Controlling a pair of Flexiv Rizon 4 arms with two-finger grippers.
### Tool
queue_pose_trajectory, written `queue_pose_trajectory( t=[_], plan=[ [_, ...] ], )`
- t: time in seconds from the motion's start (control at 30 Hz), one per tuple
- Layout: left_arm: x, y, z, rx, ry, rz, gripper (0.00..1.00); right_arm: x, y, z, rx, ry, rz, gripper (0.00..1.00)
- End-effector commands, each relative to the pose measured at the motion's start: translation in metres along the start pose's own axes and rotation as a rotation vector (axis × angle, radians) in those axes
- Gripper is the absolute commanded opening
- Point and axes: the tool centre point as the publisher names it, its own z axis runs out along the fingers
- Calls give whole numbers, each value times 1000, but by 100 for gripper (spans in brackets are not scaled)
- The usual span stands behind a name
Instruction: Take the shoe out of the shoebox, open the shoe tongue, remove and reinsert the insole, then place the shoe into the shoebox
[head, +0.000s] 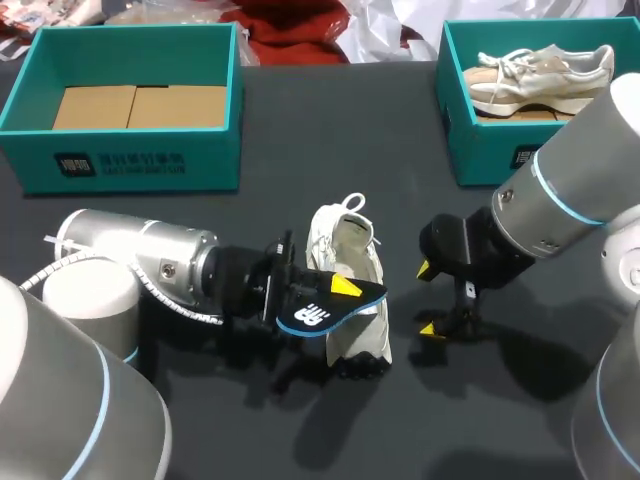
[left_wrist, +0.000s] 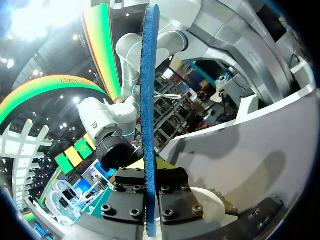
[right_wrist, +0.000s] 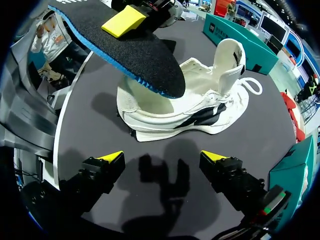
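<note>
Closest to the near edge of the table (head: 330, 130), about midway between its left and right edges, the white shoe (head: 368, 335) sits on its sole with the opening up. Nothing steadies it. The left gripper (head: 335, 292) comes in from the left edge, pinched on the dark, blue-edged insole (head: 318, 312), which hangs flat just above the shoe's opening. The right gripper (head: 430, 298) hovers just beside the shoe, toward the right edge, its jaws spread wide and holding nothing.

The likely trouble is the reinsertion. The insole's free end could catch on the collar or tongue and fold rather than slide in. A push on the unheld shoe could also skid or tip it, and the thin insole may twist in so small a pinch.

The table is dark and matt. At its far edge stand 2 teal shoeboxes, well apart from the shoe: the left box (head: 140, 160) shows only cardboard, and the right box (head: 485, 150) holds a beige shoe (head: 540, 75)
</note>
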Motion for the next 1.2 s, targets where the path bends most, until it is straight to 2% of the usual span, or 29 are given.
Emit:
queue_pose_trajectory(
  t=[0.03,0.47,0.63,0.83,1.2],
  plan=[
    [1,-2,3,-7,-6,9,0,-9,5,13,4,4,6,100],
    [3,-6,5,-35,4,19,0,-10,11,24,-20,7,22,100],
    [21,0,13,-54,-8,16,0,-6,15,26,-23,15,32,100],
    [37,-5,19,-67,-22,35,0,-2,19,29,-24,20,34,100],
    [34,-3,18,-71,-31,25,0,-1,20,29,-27,22,21,100]
  ],
)
